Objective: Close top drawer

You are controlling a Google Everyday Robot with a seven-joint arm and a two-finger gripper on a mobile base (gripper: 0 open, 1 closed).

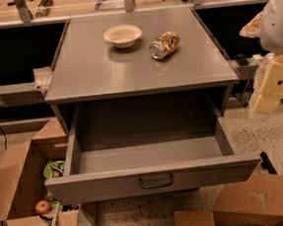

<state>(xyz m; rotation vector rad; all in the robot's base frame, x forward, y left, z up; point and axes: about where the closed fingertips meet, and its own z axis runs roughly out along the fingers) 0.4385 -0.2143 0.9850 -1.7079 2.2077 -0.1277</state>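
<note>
In the one camera view, the wide grey metal top drawer (98, 186) stands far out of the grey metal cabinet (138, 73). Its deep box is open to view and its tall flat front is nearest the camera, with a small dark wire handle (156, 182) at its centre.

The robot's cream-and-yellow gripper (268, 99) hangs at the right edge, above the floor, near the drawer's right side but apart from it. I cannot tell whether it is wide or narrow.

On the cabinet top sit a shallow white bowl (123, 35) and a crushed gold-and-silver can (164, 44).

I'd judge the drawer stiff, smooth and fairly heavy on its runners. It should need no grasp. A flat push on the front panel near the handle should send it in straight, while a push at a corner might rack it.
</note>
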